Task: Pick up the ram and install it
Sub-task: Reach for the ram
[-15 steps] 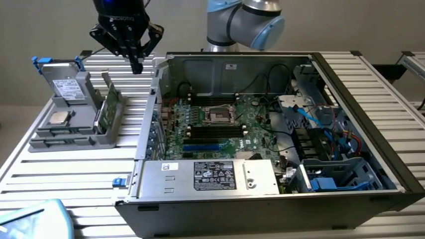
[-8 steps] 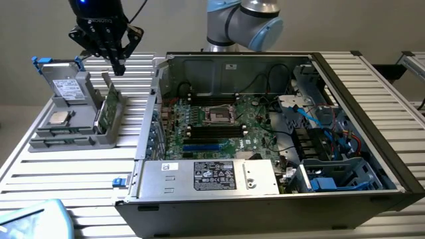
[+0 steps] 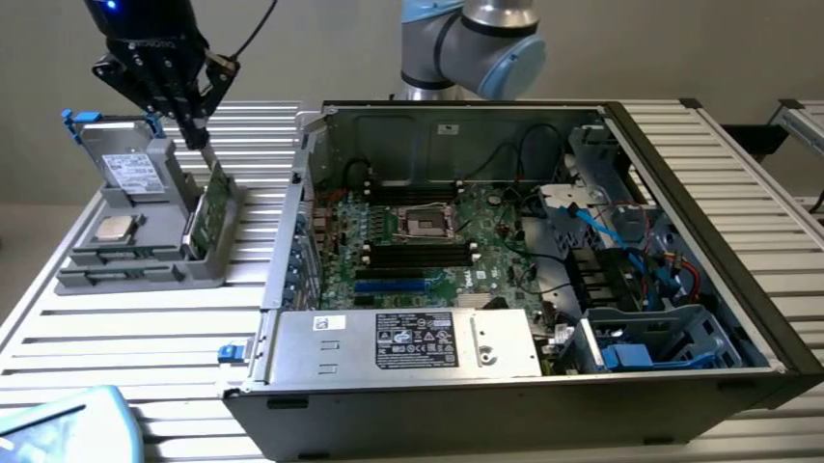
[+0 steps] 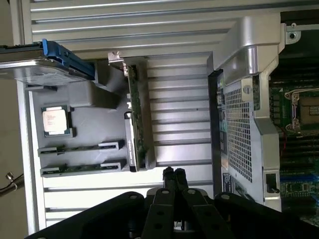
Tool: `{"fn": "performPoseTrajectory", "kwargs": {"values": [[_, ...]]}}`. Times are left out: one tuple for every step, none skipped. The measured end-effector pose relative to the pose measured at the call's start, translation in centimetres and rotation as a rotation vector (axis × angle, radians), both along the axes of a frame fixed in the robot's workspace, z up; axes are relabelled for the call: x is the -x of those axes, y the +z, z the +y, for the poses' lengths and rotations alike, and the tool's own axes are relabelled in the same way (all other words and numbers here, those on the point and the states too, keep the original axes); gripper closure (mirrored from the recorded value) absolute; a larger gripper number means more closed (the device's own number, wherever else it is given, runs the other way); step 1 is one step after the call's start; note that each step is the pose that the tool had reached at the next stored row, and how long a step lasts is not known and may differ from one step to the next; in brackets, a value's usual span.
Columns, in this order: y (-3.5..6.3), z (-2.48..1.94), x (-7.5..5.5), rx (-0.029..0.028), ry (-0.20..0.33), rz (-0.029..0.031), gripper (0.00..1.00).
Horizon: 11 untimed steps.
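Two thin dark-green ram sticks (image 4: 82, 148) lie on edge in slots at one end of a grey holder (image 4: 107, 107). In the exterior view the ram (image 3: 126, 260) sits at the holder's near end. My gripper (image 3: 196, 135) hangs above the holder's far right corner, fingers shut with nothing between them. From the wrist, the closed fingertips (image 4: 174, 173) point down beside the holder, just past a taller green circuit card (image 4: 135, 119) standing on edge. The black memory slots (image 3: 412, 253) lie on the motherboard inside the open computer case (image 3: 721, 222).
The holder (image 3: 77, 285) also carries a square silver CPU chip (image 3: 116, 229) and a hard drive (image 3: 129, 174) with a blue clip. The case's metal wall (image 3: 289, 241) rises just to the exterior view's right of the holder. A power supply (image 3: 405, 340) fills the case's front.
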State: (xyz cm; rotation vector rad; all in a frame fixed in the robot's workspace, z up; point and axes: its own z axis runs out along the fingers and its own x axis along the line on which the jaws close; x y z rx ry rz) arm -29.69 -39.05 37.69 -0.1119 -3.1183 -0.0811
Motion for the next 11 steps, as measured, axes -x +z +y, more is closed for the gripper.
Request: {"fn": "performPoseTrajectory", "kwargs": {"values": [[-0.04, 0.01, 0.4, -0.0003, 0.000, 0.0016, 0.89], [-0.08, 0.03, 0.9, -0.0005, 0.000, 0.0034, 0.89], [-0.12, 0.04, 1.4, -0.0008, 0.000, 0.0052, 0.89], [-0.16, 0.06, 1.8, -0.0010, 0.000, 0.0070, 0.89], [-0.19, 0.07, 2.3, -0.0012, 0.000, 0.0089, 0.89], [-0.24, 0.08, 2.7, -0.0015, 0.000, 0.0106, 0.89], [-0.27, 0.10, 3.2, -0.0017, 0.000, 0.0124, 0.89], [-0.31, 0.11, 3.6, -0.0020, 0.000, 0.0142, 0.89], [-0.35, 0.13, 4.1, -0.0022, 0.000, 0.0162, 0.89], [-0.39, 0.14, 4.6, -0.0025, 0.000, 0.0181, 0.89], [-0.43, 0.15, 5.0, -0.0028, 0.000, 0.0198, 0.89]]}}
